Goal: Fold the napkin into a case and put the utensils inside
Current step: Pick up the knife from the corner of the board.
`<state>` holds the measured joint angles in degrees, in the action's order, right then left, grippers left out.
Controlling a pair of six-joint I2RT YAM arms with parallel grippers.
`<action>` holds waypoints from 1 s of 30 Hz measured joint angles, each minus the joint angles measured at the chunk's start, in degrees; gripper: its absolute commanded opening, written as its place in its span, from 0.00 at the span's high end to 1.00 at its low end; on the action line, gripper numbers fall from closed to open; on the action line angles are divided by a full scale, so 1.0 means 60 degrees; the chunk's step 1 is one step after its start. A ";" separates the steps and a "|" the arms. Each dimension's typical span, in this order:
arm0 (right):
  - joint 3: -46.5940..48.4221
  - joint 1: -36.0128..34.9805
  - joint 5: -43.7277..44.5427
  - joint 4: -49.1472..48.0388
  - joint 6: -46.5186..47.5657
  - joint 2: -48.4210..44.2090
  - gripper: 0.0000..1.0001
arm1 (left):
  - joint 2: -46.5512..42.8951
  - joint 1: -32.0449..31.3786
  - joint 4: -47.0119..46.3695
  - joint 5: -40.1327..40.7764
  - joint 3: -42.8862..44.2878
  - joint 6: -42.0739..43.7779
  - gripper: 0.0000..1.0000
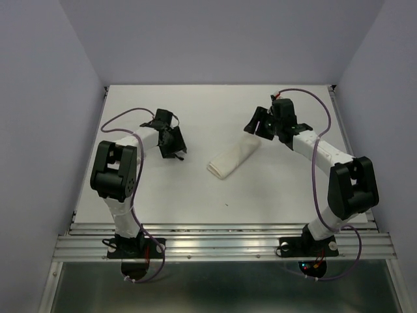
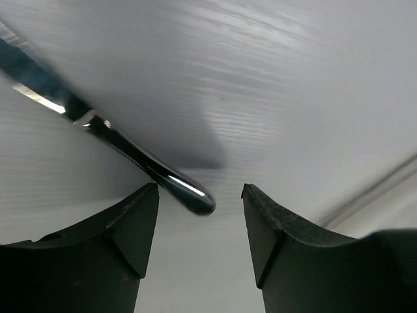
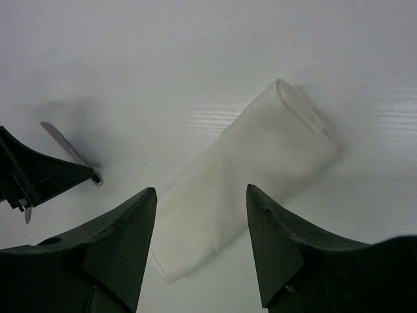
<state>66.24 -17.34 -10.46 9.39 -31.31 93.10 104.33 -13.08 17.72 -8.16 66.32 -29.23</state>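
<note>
left gripper [image 2: 201, 190]: jaws apart, clamping nothing. a slim, mirror-bright utensil [image 2: 130, 153] runs between them over the matte white table [image 2: 293, 98], its rounded handle end by my fingertips. right gripper [image 3: 202, 192]: jaws apart, empty, above the case [image 3: 247, 176], a soft, narrow layered roll mid-table, right of the utensil.

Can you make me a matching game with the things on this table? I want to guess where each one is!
Things:
1. soft white folded napkin
2. slim shiny silver metal utensil
3. black right gripper

Places:
A. handle tip between the fingers of the open left gripper
B. open, aimed at the napkin
C. lying on the white table, between the two arms

Pairs: 1-C, 2-A, 3-B
</note>
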 measured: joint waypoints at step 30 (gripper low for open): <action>-0.0568 0.0000 0.0033 0.0069 -0.0153 -0.0703 0.36 | 0.2233 -0.1151 0.1938 0.1963 0.3213 0.2871 0.53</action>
<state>62.83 -17.34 -10.26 9.80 -32.23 88.88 117.73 -19.99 29.34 3.62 85.60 -12.01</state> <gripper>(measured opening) 0.635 0.588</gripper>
